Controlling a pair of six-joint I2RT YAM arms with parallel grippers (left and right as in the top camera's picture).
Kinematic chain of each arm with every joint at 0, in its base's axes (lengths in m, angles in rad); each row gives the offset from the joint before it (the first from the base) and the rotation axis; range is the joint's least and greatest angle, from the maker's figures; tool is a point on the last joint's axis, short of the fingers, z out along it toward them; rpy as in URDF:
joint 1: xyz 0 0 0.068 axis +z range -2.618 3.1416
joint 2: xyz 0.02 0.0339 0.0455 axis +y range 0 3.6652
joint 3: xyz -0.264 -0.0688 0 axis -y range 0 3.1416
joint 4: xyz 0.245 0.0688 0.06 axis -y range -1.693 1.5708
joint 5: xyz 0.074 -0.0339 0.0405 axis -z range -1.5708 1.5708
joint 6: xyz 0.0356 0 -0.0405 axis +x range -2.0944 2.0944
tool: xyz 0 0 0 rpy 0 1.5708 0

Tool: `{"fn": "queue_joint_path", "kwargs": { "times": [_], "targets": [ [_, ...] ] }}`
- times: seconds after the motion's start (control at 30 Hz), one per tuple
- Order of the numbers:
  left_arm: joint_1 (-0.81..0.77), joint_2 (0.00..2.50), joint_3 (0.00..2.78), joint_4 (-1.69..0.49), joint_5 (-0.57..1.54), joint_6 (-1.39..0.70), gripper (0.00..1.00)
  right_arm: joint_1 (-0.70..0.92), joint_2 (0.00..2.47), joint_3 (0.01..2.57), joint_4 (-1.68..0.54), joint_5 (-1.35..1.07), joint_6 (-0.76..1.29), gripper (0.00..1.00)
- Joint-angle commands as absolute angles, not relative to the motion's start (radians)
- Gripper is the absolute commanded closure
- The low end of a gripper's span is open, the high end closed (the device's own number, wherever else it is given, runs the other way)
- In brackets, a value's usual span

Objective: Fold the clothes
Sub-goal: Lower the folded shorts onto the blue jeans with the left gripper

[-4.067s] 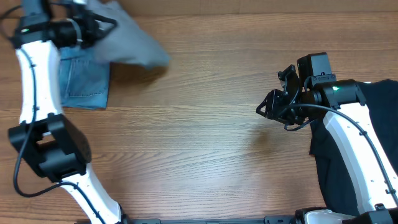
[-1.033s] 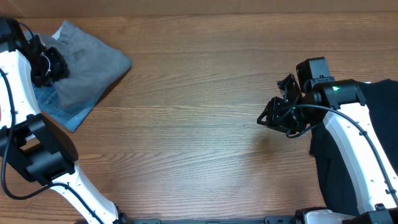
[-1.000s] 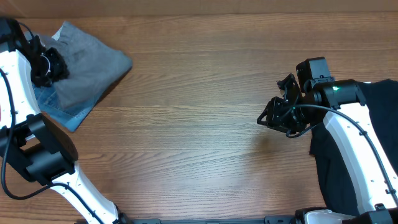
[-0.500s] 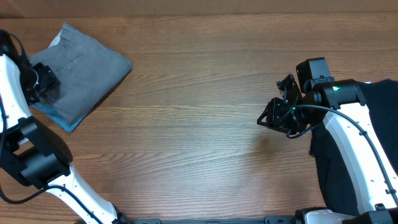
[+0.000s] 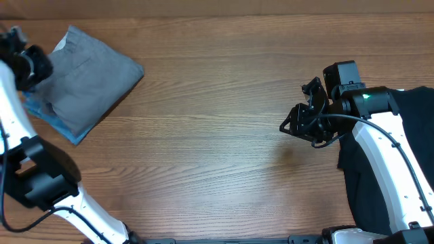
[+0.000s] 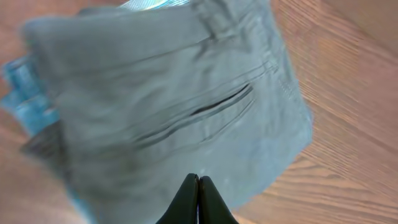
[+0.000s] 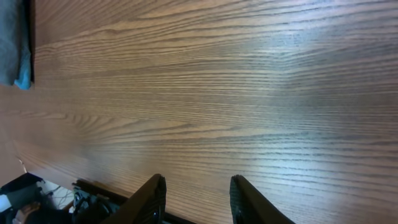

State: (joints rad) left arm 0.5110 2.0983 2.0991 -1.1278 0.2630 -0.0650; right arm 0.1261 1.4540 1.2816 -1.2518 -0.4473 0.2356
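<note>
Grey trousers (image 5: 88,71) lie folded on blue jeans (image 6: 25,99) at the far left corner of the desk (image 5: 217,135). Your left end effector (image 6: 198,186) hangs shut and empty above them; swing it low and it may pull the fold open. Your right end effector (image 7: 198,193) is half open, empty.

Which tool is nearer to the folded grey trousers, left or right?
Left. The left tool is right over the grey trousers; the right tool hangs far away across the table, beside a black garment.

Closed end effector (image 6: 198,182) above folded grey clothes (image 6: 168,106); blue denim (image 6: 25,102) beneath; wooden table (image 6: 351,124) alongside
</note>
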Motion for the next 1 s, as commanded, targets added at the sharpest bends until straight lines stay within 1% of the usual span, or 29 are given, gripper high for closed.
{"fn": "queue_joint_path", "kwargs": {
  "times": [0.0,0.1,0.17,0.23,0.3,0.47,0.57,0.67,0.8,0.83,0.9,0.97],
  "targets": [
    [0.476,2.231,2.079,-1.118,0.094,-0.056,0.96,0.129,1.442,1.304,-1.251,-0.482,0.239,0.63],
    [0.495,2.323,2.079,-1.193,0.038,-0.126,0.96,0.129,1.442,1.304,-1.251,-0.493,0.239,0.63],
    [0.521,2.386,2.074,-1.227,0.044,-0.173,0.96,0.129,1.442,1.304,-1.248,-0.492,0.239,0.63],
    [0.53,2.427,2.074,-1.226,0.053,-0.177,0.96,0.129,1.442,1.304,-1.243,-0.492,0.239,0.62],
    [0.531,2.466,2.074,-1.233,0.063,-0.176,0.93,0.129,1.442,1.304,-1.239,-0.492,0.239,0.62],
    [0.526,2.462,2.081,-1.234,0.199,-0.156,0.9,0.129,1.442,1.304,-1.239,-0.492,0.238,0.63],
    [0.526,2.411,2.091,-1.241,0.303,-0.141,0.86,0.129,1.442,1.304,-1.241,-0.492,0.238,0.62],
    [0.528,2.296,2.101,-1.262,0.281,-0.133,0.78,0.129,1.442,1.304,-1.24,-0.492,0.239,0.62],
    [0.529,2.164,2.101,-1.269,0.105,-0.126,0.6,0.129,1.442,1.304,-1.232,-0.492,0.238,0.63],
    [0.529,2.158,2.101,-1.255,0.089,-0.124,0.57,0.129,1.442,1.304,-1.231,-0.492,0.238,0.63],
    [0.528,2.168,2.099,-1.201,0.111,-0.065,0.55,0.129,1.442,1.304,-1.231,-0.492,0.238,0.62],
    [0.525,2.204,2.097,-1.171,0.145,-0.016,0.56,0.129,1.442,1.304,-1.232,-0.492,0.238,0.62]
  ]
}}
